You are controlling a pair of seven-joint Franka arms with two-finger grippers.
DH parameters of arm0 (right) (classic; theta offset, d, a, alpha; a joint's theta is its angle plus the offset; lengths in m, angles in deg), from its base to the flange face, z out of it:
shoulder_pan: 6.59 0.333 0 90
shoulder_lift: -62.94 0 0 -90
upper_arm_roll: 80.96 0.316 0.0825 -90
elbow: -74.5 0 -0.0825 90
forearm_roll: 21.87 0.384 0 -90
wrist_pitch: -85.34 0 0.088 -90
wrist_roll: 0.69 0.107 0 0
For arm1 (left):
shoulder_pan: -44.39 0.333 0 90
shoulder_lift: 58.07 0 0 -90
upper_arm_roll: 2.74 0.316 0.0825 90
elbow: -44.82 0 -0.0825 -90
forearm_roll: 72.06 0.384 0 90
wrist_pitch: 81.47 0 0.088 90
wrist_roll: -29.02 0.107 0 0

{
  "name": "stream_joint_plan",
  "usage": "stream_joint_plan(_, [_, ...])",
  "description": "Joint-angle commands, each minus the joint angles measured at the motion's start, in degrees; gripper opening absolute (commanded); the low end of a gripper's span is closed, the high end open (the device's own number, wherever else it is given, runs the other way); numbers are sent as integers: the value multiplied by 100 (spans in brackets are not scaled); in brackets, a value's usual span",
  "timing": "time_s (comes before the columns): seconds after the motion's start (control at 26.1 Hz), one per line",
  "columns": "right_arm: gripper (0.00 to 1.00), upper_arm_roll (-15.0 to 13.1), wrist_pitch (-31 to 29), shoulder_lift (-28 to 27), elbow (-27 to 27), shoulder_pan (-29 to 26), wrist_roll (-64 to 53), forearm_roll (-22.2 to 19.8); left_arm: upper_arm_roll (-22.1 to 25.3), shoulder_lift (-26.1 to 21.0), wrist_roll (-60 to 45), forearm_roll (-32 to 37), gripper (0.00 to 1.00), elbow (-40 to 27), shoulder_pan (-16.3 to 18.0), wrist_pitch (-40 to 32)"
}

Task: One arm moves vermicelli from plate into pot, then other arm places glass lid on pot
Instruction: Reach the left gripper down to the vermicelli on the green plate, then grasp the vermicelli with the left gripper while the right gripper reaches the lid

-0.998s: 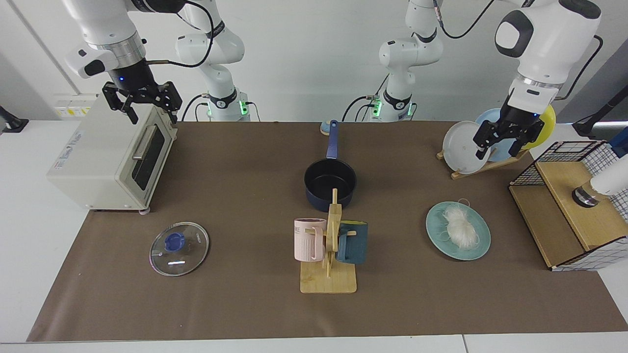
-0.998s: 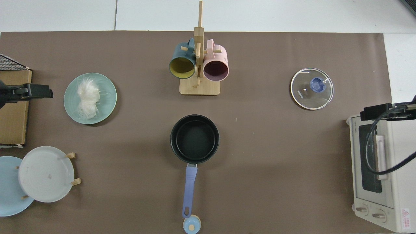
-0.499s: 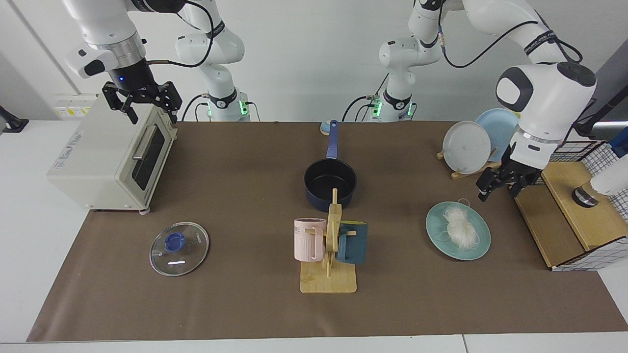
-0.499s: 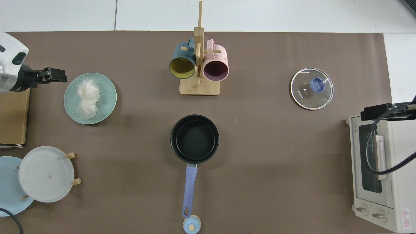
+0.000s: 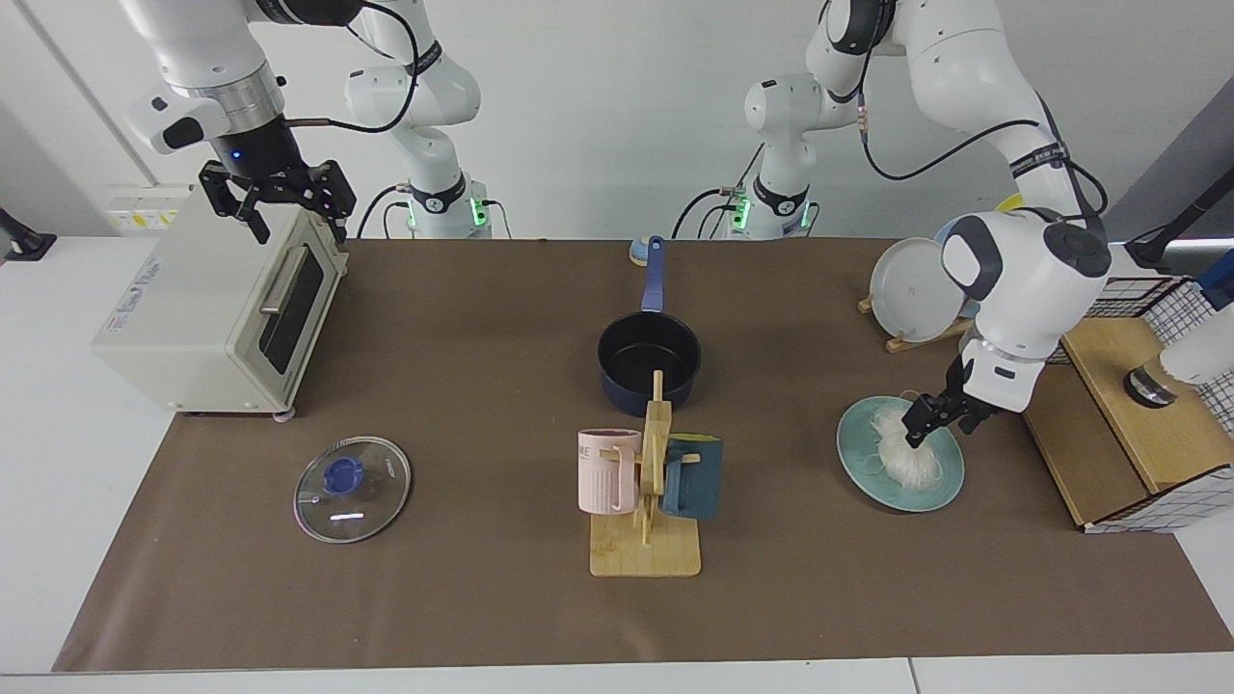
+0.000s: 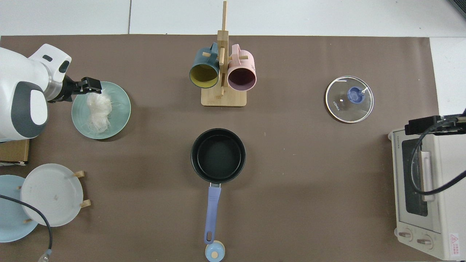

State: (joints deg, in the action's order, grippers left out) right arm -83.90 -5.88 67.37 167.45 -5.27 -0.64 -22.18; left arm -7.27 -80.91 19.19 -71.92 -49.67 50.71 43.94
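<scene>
The vermicelli (image 5: 906,453) is lying on the plate (image 5: 868,472) near the desk (image 5: 463,598) end by the wire basket (image 5: 1138,308), with the left pincer (image 5: 924,424) sitting at its upper edge — grip state unclear. The pot (image 5: 648,361) is standing mid-desk, the glass lid (image 5: 352,489) lying apart near the toaster oven (image 5: 217,308). The right pincer (image 5: 280,198) is waiting above that oven, fingers spread.

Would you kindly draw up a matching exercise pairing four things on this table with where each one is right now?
Things:
1. vermicelli
2. glass lid
3. pot
4. left gripper

Places:
A. flat on the brown mat, in front of the toaster oven
B. at the vermicelli, over the plate
C. behind the mug rack, empty
D. heaped on the plate

Pairs: 1-D, 2-A, 3-C, 4-B
</scene>
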Motion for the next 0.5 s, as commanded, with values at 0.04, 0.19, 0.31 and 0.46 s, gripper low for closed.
stream_joint_plan(0.04, [100, -40, -1, 14, 13, -97, -120, 67, 22, -608, -318, 223, 100, 687, -69, -9])
stream_joint_plan(0.19, [100, -49, -290, -39, 48, -97, -181, 40, 22, -660, -301, 241, 100, 643, -52, 27])
stream_joint_plan(0.31, [100, -49, -493, -241, -22, -132, -199, 23, 22, -827, -248, 267, 99, 643, -52, 106])
stream_joint_plan(0.46, [100, -49, -432, -714, -452, -141, -208, 58, -48, -889, -239, 469, 99, 547, -104, 9])
